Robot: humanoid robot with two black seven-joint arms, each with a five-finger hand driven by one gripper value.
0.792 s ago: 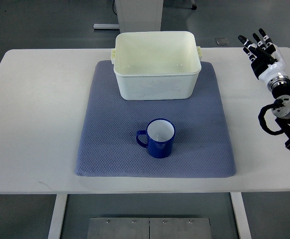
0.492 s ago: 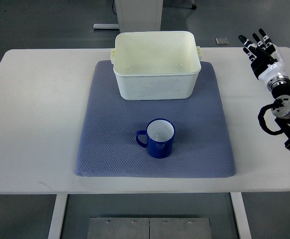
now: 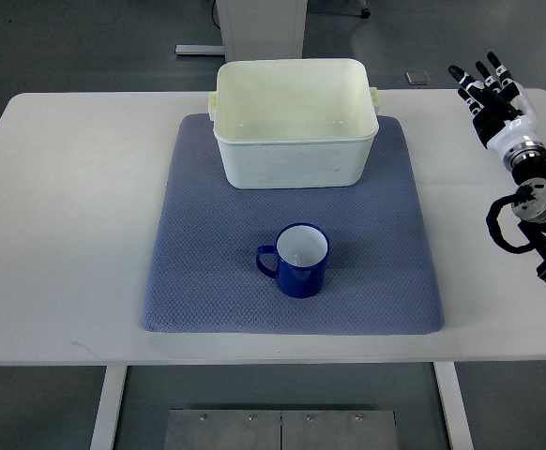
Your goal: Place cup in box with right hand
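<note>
A white rectangular table [image 3: 67, 234] over a grey floor carries a blue-grey textured fabric mat [image 3: 198, 281] at its centre. Nearest the robot, a dark blue cup with a white interior [image 3: 296, 260] stands upright on the near half of the mat, mouth up, its handle pointing toward the picture's left. Beyond it, at the far edge of the mat, stands a cream rectangular plastic box [image 3: 295, 131], open at the top and holding nothing visible. The right hand [image 3: 494, 94] hovers over the table's far right corner, fingers extended and spread, holding nothing. The cup lies well apart from it, to the left and nearer the robot. Only a small dark part of the left arm is in view, at the picture's left edge. No brand, label or writing is legible.
</note>
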